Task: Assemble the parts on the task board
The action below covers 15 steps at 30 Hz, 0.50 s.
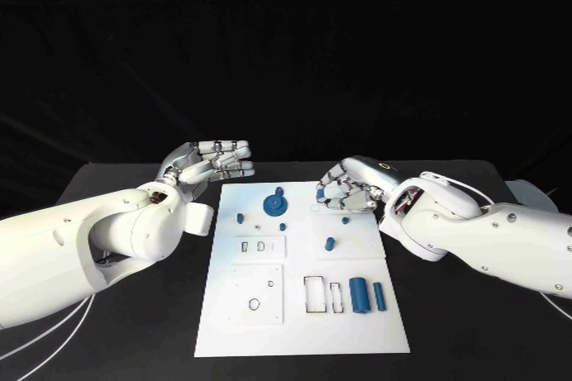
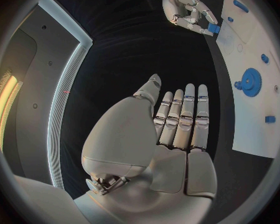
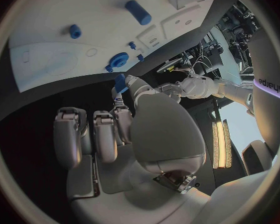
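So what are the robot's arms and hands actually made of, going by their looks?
Both arms are bulky, smooth white shells with rounded joints. Thin white cables trail from the left arm, and the right arm shows a small opening with red wiring near the wrist. The left hand and right hand are silver metal, with many jointed fingers in segments, like armour.

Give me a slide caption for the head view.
Right hand pinches a small blue part above the task board; left hand hovers open beside it.

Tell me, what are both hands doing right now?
Left hand open, off the task board. Right hand pinches a small blue part over the board's far edge. Blue gear sits on the board. Nothing in the way.
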Tool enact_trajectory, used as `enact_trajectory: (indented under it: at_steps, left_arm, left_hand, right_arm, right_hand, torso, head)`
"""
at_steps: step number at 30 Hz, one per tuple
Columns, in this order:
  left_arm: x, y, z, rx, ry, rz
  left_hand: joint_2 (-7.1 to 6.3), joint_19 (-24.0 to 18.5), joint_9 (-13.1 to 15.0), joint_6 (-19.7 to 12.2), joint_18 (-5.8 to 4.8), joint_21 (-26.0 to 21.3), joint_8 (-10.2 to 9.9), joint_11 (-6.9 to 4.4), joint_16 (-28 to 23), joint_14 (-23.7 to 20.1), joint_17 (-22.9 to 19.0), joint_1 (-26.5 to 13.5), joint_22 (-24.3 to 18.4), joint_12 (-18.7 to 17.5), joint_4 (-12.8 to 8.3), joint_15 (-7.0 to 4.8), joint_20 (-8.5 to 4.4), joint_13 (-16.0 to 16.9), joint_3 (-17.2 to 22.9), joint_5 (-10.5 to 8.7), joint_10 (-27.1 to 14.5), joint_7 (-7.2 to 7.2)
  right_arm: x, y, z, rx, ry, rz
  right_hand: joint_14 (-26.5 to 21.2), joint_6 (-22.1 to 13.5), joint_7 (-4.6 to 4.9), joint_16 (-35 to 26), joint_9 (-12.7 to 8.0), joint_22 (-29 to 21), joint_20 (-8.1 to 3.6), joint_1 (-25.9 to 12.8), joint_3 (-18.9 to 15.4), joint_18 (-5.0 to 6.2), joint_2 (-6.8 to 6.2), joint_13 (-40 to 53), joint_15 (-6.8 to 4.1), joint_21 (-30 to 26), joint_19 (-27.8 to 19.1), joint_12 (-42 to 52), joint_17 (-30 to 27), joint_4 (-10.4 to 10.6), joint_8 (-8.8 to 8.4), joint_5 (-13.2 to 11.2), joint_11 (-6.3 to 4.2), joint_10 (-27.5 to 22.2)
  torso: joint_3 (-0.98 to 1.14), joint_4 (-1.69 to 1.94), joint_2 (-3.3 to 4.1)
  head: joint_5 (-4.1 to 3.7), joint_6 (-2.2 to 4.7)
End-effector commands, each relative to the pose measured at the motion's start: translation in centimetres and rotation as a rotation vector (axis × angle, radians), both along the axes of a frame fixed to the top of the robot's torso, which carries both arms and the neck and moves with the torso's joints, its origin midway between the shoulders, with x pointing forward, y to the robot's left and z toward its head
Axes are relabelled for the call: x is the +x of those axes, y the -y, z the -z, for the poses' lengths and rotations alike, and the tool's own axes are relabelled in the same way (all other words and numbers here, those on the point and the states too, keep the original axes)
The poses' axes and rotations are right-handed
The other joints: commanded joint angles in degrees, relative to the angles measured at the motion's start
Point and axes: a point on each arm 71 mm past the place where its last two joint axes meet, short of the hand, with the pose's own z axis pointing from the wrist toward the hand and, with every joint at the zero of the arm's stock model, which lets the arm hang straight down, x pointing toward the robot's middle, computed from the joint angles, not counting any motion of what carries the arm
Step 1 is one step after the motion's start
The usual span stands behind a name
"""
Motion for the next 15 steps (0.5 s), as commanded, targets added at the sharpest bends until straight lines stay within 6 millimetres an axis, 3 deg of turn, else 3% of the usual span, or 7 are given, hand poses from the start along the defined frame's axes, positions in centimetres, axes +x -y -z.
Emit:
enact_trajectory:
  at_steps: [1,8,11,15]
  left_arm:
    - [0.1,0.3,-0.1,-0.009,0.005,0.020]
    - [0.2,0.4,0.0,-0.009,0.004,0.022]
    - [0.2,0.5,0.0,-0.009,0.004,0.022]
    - [0.2,0.6,0.0,-0.010,0.003,0.025]
  left_hand:
    - [0.26,-0.49,-0.02,0.05,0.26,-0.23,-0.37,0.28,-0.18,-0.22,0.08,0.09,-0.07,-0.12,-0.33,0.21,0.10,-0.07,0.09,0.10,-0.26,0.57]
    - [0.26,-0.49,-0.02,0.05,0.26,-0.23,-0.37,0.28,-0.18,-0.22,0.08,0.09,-0.07,-0.12,-0.33,0.21,0.10,-0.07,0.09,0.10,-0.26,0.57]
    - [0.26,-0.49,-0.02,0.05,0.26,-0.23,-0.37,0.28,-0.18,-0.22,0.08,0.09,-0.07,-0.12,-0.33,0.21,0.10,-0.07,0.09,0.10,-0.26,0.57]
    - [0.30,-0.51,-0.02,0.03,0.26,-0.25,-0.42,0.29,-0.25,-0.22,0.09,0.09,-0.08,-0.12,-0.34,0.23,0.11,-0.08,0.09,0.10,-0.32,0.57]
  right_arm:
    - [-0.4,-2.0,0.3,-0.060,-0.001,0.016]
    - [-1.6,-6.7,1.5,-0.110,-0.033,-0.049]
    - [-1.9,-7.9,2.1,-0.129,-0.044,-0.065]
    - [-2.6,-9.3,3.3,-0.152,-0.065,-0.088]
  right_hand:
    - [5.60,0.45,0.02,0.35,0.07,9.13,-0.19,-0.48,0.37,-1.19,0.06,3.88,-0.27,0.16,1.58,0.06,13.52,-0.03,0.26,-0.41,0.05,0.39]
    - [5.57,0.35,0.03,0.28,0.04,9.01,-0.21,-0.68,0.58,-1.14,0.13,3.72,-0.27,0.01,1.48,-0.13,13.38,0.02,0.22,-0.97,0.06,0.28]
    - [5.57,0.34,0.03,0.28,0.04,9.01,-0.21,-0.70,0.59,-1.14,0.13,3.71,-0.27,0.00,1.48,-0.14,13.37,0.03,0.21,-1.01,0.07,0.27]
    - [5.56,0.37,0.03,0.25,0.05,8.93,-0.21,-0.78,0.63,-1.12,0.16,3.69,-0.27,-0.09,1.41,-0.17,13.32,0.06,0.23,-1.15,0.07,0.26]
  torso:
    - [-0.13,0.12,-0.19]
    - [-0.18,0.18,-0.03]
    - [-0.14,-0.03,0.01]
    - [-0.12,-0.01,0.01]
  head:
    - [1.18,-0.61]
    - [3.29,-1.33]
    - [4.09,-1.56]
    - [4.60,-1.92]
